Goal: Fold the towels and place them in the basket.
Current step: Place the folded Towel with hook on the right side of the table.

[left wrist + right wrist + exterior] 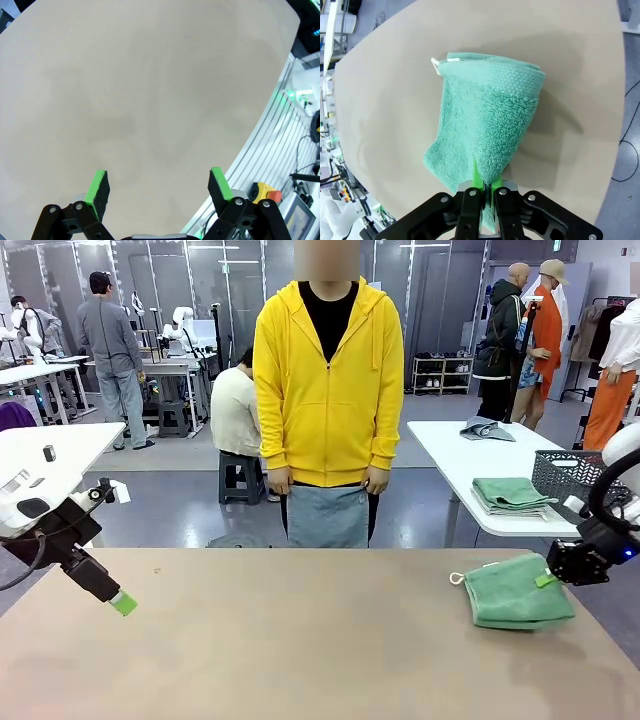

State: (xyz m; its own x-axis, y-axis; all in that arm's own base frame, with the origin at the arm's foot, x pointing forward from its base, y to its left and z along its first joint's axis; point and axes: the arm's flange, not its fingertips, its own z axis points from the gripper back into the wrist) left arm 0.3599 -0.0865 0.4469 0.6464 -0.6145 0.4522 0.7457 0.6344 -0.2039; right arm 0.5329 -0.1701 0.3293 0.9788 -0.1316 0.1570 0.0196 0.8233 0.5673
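Note:
A folded green towel (515, 590) with a small white loop at its left corner lies on the tan table (300, 640) at the right. My right gripper (546, 578) is shut on the towel's right edge. In the right wrist view the green towel (487, 120) hangs from the shut right gripper (481, 184), partly lifted off the table. A person in a yellow hoodie stands at the far side and holds a pale grey-blue towel (328, 515) in both hands. My left gripper (122, 602) hovers open over the table's left side, and the left gripper (159, 182) holds nothing. The dark lattice basket (572, 475) sits at the far right.
A white table (450, 440) behind the right side carries another folded green cloth (512, 493) and a grey item (487, 428). The basket stands by that table's right end. People and other tables are farther back. The middle of the tan table is bare.

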